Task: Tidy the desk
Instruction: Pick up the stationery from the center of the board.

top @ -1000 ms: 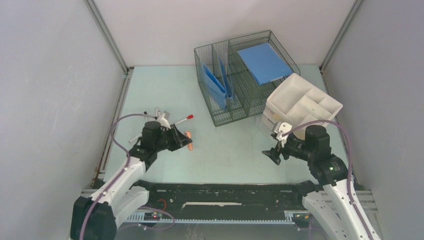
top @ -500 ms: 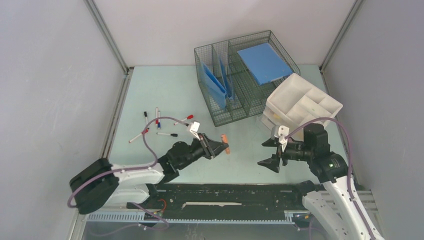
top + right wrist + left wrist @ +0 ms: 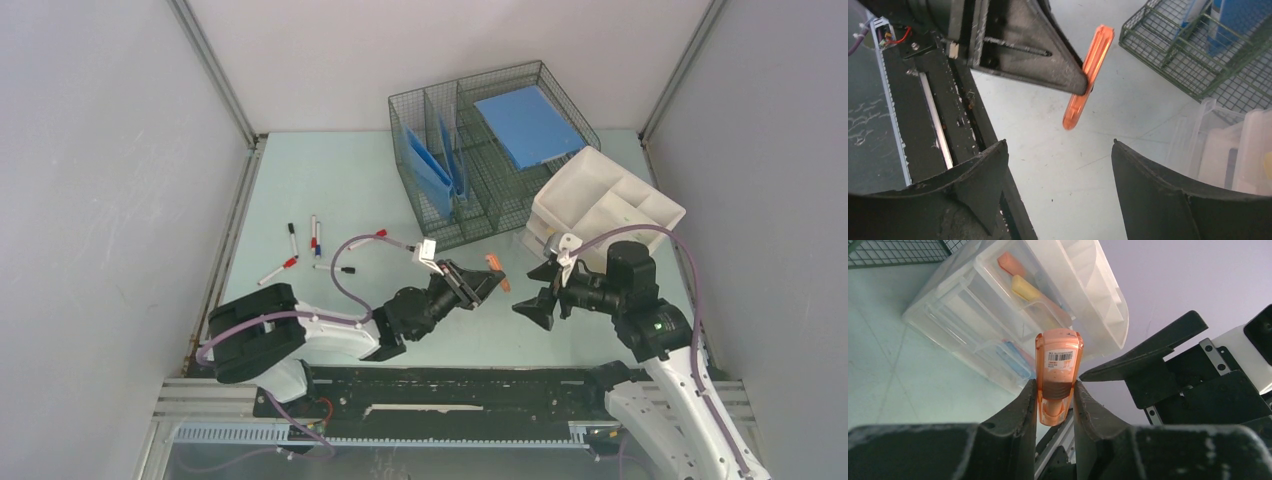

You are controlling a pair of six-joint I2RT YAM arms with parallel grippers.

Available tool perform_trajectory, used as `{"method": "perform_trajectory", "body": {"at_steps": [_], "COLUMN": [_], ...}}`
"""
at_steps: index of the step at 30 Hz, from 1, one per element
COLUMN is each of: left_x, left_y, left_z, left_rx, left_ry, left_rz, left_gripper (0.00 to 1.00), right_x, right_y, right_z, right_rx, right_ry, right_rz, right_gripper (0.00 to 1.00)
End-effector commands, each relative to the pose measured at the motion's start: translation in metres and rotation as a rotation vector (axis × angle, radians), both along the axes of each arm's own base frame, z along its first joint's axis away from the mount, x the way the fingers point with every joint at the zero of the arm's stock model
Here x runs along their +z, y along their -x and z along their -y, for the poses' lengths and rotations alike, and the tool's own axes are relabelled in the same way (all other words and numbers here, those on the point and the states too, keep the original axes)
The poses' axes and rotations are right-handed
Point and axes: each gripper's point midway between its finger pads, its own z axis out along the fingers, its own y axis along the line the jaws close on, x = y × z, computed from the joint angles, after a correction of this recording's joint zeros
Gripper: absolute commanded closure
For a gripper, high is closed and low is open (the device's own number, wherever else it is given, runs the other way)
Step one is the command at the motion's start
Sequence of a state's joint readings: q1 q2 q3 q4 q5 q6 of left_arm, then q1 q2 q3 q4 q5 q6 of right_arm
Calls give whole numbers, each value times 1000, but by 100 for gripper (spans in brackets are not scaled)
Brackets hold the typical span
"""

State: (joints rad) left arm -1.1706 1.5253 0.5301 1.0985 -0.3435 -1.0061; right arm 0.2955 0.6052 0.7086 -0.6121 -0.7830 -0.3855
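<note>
An orange translucent stick (image 3: 497, 268) with a barcode label (image 3: 1060, 356) is held off the pale mint-green desk (image 3: 330, 190). My left gripper (image 3: 482, 283) is shut on its lower end (image 3: 1055, 390), and the stick lies crosswise to the gripper. My right gripper (image 3: 533, 293) stands open just right of the stick, with nothing between its fingers (image 3: 1058, 145). In the right wrist view the orange stick (image 3: 1088, 75) hangs beyond the open jaws, pinched by the left gripper's finger (image 3: 1038, 55). One right finger (image 3: 1148, 350) shows close beside the stick in the left wrist view.
Several pens (image 3: 315, 245) lie loose on the desk's left half. A wire basket (image 3: 480, 170) with blue folders (image 3: 525, 125) stands at the back. A tilted white drawer organizer (image 3: 605, 205) sits behind the right gripper; its clear drawers (image 3: 998, 315) hold coloured items.
My left arm has swung right from the pens to the desk's middle, carrying the orange stick up to the right gripper. The right gripper has stayed open and shifted slightly.
</note>
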Motion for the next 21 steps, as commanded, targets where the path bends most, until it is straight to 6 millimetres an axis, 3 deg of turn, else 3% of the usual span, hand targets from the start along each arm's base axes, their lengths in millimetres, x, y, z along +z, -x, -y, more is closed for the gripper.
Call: {"method": "perform_trajectory", "body": {"at_steps": [1, 15, 21], "left_x": [28, 36, 40], "left_y": [-7, 12, 19], "left_z": [11, 41, 51], "left_rx": [77, 46, 13], "left_ry": [122, 156, 170], "left_rz": [-23, -52, -36], "left_gripper": [100, 100, 100], "right_x": [5, -8, -9], "right_y": [-14, -34, -34], "right_z": [-1, 5, 3], "right_rx": [-76, -182, -176], "right_ry": [-34, -7, -12], "right_rz": [-10, -59, -71], "right_gripper": [18, 27, 42]}}
